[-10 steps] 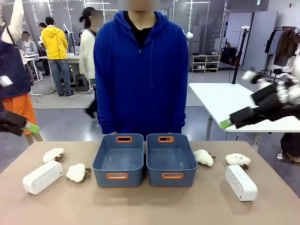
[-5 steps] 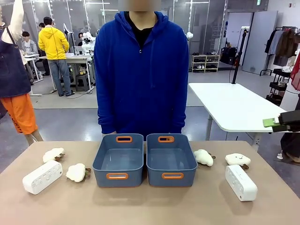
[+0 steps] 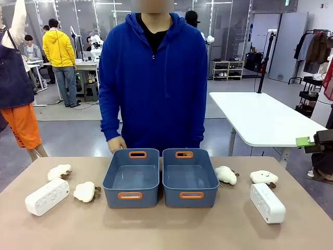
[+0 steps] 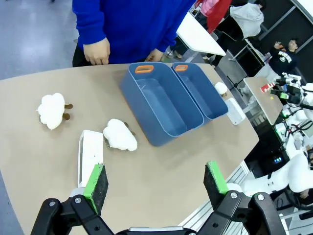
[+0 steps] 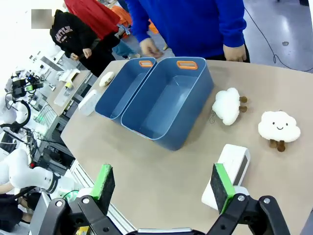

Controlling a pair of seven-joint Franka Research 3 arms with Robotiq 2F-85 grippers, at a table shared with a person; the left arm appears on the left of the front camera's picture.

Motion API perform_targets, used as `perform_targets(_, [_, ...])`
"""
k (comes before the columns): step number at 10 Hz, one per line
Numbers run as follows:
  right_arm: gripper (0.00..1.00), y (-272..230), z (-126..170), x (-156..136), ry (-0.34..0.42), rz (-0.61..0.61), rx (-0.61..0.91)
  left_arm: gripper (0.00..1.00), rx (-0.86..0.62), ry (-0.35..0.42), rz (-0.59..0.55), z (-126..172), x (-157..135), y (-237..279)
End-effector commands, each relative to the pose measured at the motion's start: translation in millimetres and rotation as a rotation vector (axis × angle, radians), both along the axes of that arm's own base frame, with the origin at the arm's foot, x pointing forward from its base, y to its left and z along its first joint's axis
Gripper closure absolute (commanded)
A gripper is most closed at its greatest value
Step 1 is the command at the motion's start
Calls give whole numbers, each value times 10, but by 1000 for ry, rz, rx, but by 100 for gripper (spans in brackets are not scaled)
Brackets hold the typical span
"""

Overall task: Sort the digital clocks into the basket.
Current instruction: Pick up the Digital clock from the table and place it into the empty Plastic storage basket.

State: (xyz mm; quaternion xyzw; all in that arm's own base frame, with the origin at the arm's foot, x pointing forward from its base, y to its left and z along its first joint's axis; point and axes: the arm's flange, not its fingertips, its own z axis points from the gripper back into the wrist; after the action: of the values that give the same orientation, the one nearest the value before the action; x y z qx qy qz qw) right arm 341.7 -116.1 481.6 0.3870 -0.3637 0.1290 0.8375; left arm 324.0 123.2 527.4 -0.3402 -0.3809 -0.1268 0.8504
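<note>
Grey workroom floor lies behind a tan desk (image 3: 166, 232), and a person (image 3: 153, 78) in a blue hooded top stands at its far side. One hand (image 3: 117, 144) hangs just behind the far rim of the left basket (image 3: 131, 204). That blue-grey basket and the right basket (image 3: 191, 204) sit side by side at the middle of the desk, long walls touching or nearly so, each with orange-rimmed handle slots.

Both clocks lie flat on the desk, outside the baskets. The left digital clock (image 3: 47, 196) is well to the left of them and the right digital clock (image 3: 267, 202) well to the right. Four cream plush toys (image 3: 85, 191) lie two on each side, one between the clock and the basket and one behind the clock.

In its wrist view the left tool (image 4: 155, 177) hangs over the desk with its green-padded fingers spread wide, the left clock beneath one pad. The right tool (image 5: 163, 182) is likewise spread wide above the desk, the right clock just beside one pad.
</note>
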Motion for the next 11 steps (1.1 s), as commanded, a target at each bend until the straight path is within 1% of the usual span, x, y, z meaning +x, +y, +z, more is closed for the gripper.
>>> perform_targets(1, [0, -27, 34, -6, -21, 3, -13, 0, -2, -12, -21, 12, -1, 1])
perform_targets(11, [0, -27, 34, -6, -21, 3, -13, 0, -2, -12, -21, 12, -1, 1])
